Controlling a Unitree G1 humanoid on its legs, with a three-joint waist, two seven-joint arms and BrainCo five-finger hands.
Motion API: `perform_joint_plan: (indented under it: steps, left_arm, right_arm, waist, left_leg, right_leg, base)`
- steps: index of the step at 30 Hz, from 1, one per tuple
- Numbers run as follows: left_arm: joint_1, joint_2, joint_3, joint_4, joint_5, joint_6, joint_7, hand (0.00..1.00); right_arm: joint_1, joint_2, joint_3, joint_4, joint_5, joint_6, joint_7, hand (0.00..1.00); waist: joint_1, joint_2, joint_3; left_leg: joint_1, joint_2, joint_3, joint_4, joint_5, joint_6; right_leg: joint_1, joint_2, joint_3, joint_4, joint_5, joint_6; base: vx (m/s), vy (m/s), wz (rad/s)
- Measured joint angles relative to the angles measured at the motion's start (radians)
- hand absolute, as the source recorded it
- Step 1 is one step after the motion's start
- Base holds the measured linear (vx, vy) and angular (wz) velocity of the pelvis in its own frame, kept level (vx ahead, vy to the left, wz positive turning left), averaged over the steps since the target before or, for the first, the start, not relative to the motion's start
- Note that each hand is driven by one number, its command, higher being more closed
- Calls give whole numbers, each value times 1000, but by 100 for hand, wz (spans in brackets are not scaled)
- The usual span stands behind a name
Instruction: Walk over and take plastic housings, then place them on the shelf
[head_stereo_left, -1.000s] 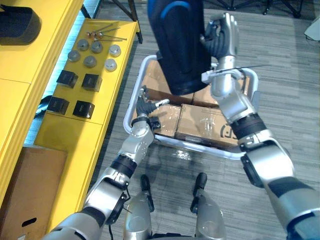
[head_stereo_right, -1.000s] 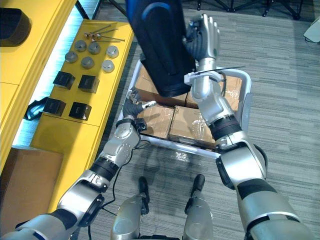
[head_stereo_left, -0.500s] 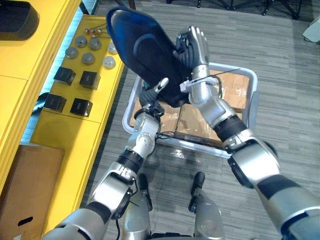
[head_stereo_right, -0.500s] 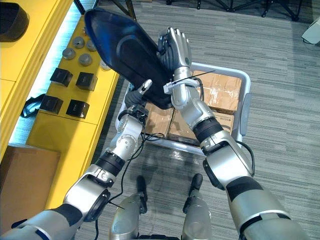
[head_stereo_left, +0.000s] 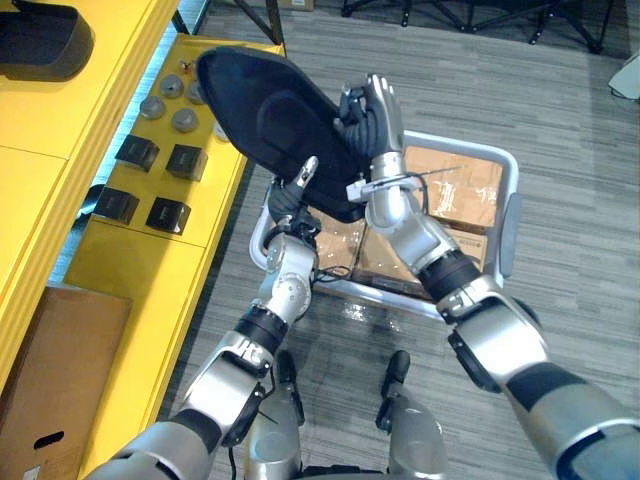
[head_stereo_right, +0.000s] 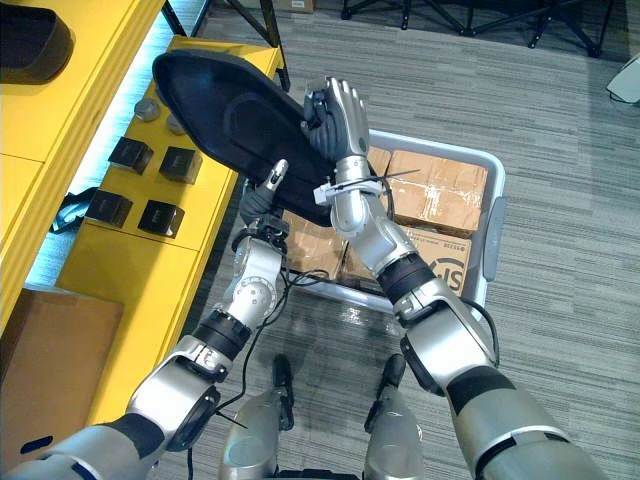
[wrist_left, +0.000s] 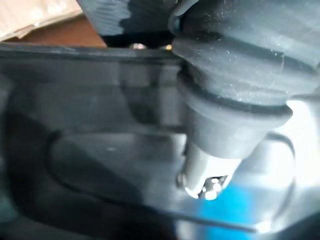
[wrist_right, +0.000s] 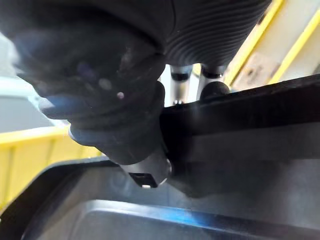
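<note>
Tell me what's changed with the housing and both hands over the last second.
The plastic housing, upright over the cart a second ago, has tipped and swung left toward the yellow shelf, the right hand still gripping its edge. The left hand has risen from the cart's rim to the housing's lower edge. Cardboard boxes and the shelf's black blocks lie as before.

The low yellow shelf (head_stereo_left: 140, 270) carries four small black boxes (head_stereo_left: 185, 160) and, behind them, grey round metal discs (head_stereo_left: 183, 120). On the grey striped floor (head_stereo_left: 580, 150) stands a grey-framed cart (head_stereo_left: 510, 215) holding brown cardboard boxes (head_stereo_left: 455, 180).
</note>
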Motion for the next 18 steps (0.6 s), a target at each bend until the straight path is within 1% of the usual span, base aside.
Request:
perform_joint_plan:
  steps: [2, 3, 4, 7, 8, 9, 11, 14, 18]
  left_arm:
    - [1, 1, 7, -14, -11, -41, 0, 100]
    - [1, 1, 7, -18, -11, -55, -2, 100]
    - [4, 3, 9, -25, -12, -80, -5, 100]
    - [8, 7, 9, -45, -10, -120, -9, 100]
    - [9, 7, 9, -46, -10, -121, -9, 100]
    - [33, 6, 8, -76, -10, -126, -11, 100]
    - [62, 5, 7, -116, -8, -126, -19, 100]
    - [71, 4, 6, -123, -2, -125, -25, 100]
    - [101, 4, -2, -146, -1, -115, -38, 100]
  right_arm:
    - [24, -1, -1, -2, 38, 0, -24, 100]
    - [30, -1, -2, -3, 43, 0, -27, 100]
    - [48, -2, -3, -4, 51, 0, -35, 100]
    - [83, -2, -6, -9, 82, 1, -49, 100]
    - [84, -2, -6, -10, 82, 1, -49, 100]
    - [97, -1, -6, -35, 83, 1, -50, 100]
    - [102, -1, -5, -50, 84, 0, -50, 100]
    - [132, -1, -5, -87, 99, 0, -66, 100]
    - [153, -1, -5, -101, 112, 0, -66, 100]
  waist:
    - [-3, -12, 7]
    - [-3, -13, 7]
    - [-4, -13, 7]
    - [-7, -13, 7]
    - [-8, -13, 7]
    - [-16, -13, 8]
    - [-23, -13, 8]
    - [-25, -13, 8]
    - [-26, -14, 7]
  left_leg:
    - [8, 1, 7, -2, 0, 0]
    - [9, 1, 8, -3, 0, 0]
    - [12, 0, 12, -4, 0, 0]
    - [25, 1, 19, -11, 0, 0]
    - [27, 0, 19, -12, 0, 0]
    - [36, 1, 20, -13, 0, 0]
    - [49, 1, 21, -18, 0, -1]
    - [79, 3, 23, -32, 0, -2]
    - [90, 3, 22, -33, -1, -4]
  right_leg:
    - [4, 0, 1, -4, 1, 1]
    - [4, 0, 2, -6, 3, 1]
    - [7, 1, 3, -11, 6, 2]
    - [22, 4, 5, -30, 15, 3]
    - [23, 4, 5, -31, 15, 3]
    - [35, 6, 4, -36, 16, 3]
    - [51, 8, 4, -46, 16, 4]
    - [79, 13, 3, -59, 16, 4]
    - [91, 14, 1, -63, 16, 4]
  base:
    - [-30, 18, -7]
    - [-25, 19, -7]
    - [-13, 16, -4]
    - [1, 8, -3]
    - [12, 7, -4]
    - [0, 0, 0]
    - [0, 0, 0]
    - [0, 0, 0]
    - [0, 0, 0]
